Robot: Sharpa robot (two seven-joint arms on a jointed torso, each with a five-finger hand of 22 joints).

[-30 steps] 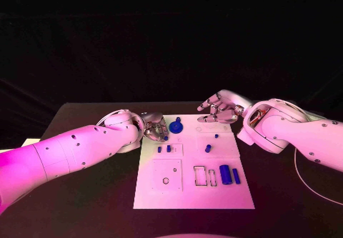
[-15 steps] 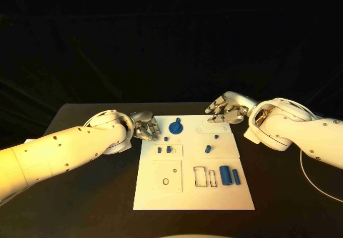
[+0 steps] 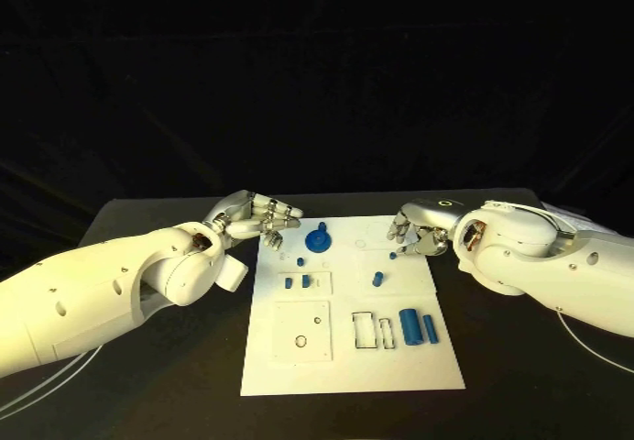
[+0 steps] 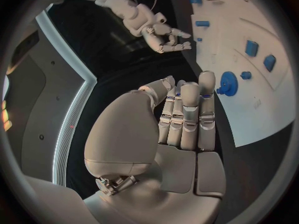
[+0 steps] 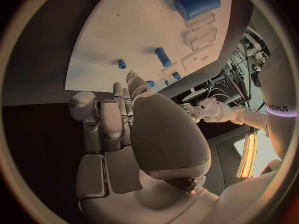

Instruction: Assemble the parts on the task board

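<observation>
Left hand (image 3: pixel 255 218) was off the task board's (image 3: pixel 346 362) far-left corner, right hand (image 3: pixel 418 235) over its far-right edge; both empty, fingers loosely apart. Blue parts (image 3: pixel 412 325) sat on the board, untouched, open table (image 3: pixel 515 367) either side.

The counter (image 3: pixel 158 367) is black and matte, its far edge running straight across under a dark backdrop (image 3: pixel 317 92) that hangs in soft vertical folds like a curtain and takes up everything beyond the counter. A thin pale cable (image 3: pixel 47 385) loops over the counter's near left part, and another (image 3: pixel 595 344) curves along its right side. Off the counter's far right corner lies a pale flat patch (image 3: pixel 571 214), too small to identify. Light on the counter is even and whitish.
</observation>
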